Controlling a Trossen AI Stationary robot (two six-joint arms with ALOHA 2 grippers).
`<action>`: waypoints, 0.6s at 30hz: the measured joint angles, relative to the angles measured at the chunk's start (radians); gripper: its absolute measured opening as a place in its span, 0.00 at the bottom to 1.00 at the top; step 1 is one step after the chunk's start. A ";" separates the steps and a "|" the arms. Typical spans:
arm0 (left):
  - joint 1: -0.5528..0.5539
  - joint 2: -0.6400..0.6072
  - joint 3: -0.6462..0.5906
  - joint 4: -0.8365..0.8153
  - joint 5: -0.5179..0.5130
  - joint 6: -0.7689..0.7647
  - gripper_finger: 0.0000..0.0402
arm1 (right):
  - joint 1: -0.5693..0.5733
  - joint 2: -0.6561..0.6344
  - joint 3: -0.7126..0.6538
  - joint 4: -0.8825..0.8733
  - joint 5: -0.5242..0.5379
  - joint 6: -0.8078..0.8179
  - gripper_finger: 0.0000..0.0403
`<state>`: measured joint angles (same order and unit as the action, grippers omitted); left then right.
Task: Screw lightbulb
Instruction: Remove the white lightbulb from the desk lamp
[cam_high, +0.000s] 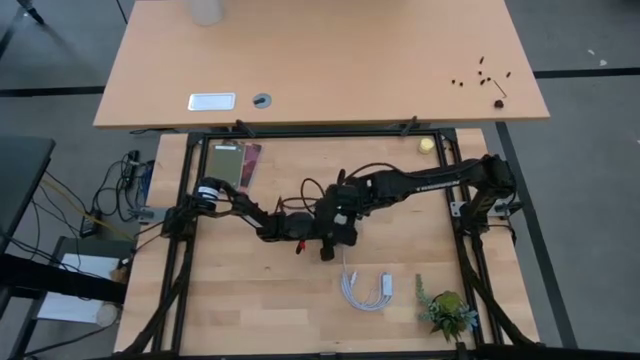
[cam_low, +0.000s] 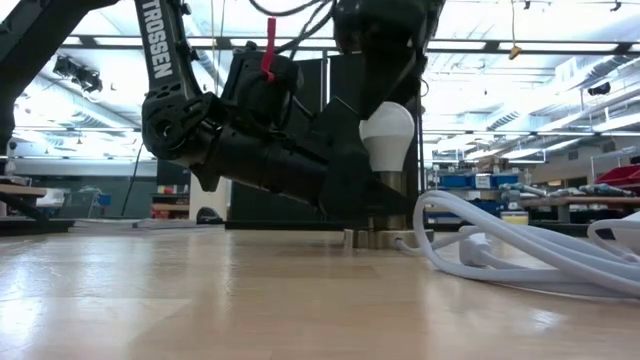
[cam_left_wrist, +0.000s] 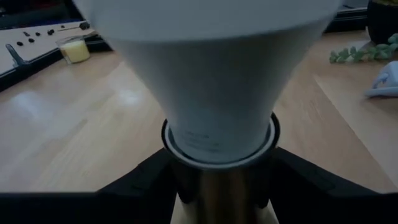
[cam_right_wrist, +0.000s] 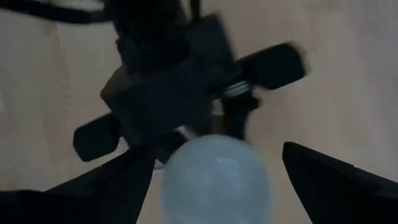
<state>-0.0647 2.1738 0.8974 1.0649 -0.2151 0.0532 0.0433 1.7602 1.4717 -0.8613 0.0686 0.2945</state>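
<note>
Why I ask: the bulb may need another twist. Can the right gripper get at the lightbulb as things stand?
Probably yes. The right gripper hangs directly over the lightbulb, jaws spread wide on either side of the dome with nothing between. The left gripper holds lower down at the socket, leaving the dome free.

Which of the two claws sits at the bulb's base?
The left claw, its dark fingers flanking the metallic socket below the frosted-white lightbulb; the right claw is above the dome, fingers spread.

Lab: robot rig, workbench (cam_high: 250, 300), ceiling strip lights (cam_low: 560, 45).
</note>
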 joint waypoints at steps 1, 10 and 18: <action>0.000 0.000 0.000 -0.001 0.000 0.000 0.54 | 0.000 -0.001 0.019 -0.019 0.018 -0.004 0.90; 0.000 0.000 -0.001 -0.023 0.003 -0.003 0.54 | 0.118 -0.075 0.031 -0.206 0.183 0.099 0.85; 0.000 -0.001 -0.001 -0.029 0.004 -0.004 0.54 | 0.287 -0.158 -0.187 0.015 0.434 0.253 0.81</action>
<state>-0.0650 2.1731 0.8963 1.0363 -0.2115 0.0490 0.3306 1.6023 1.2843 -0.8465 0.5022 0.5475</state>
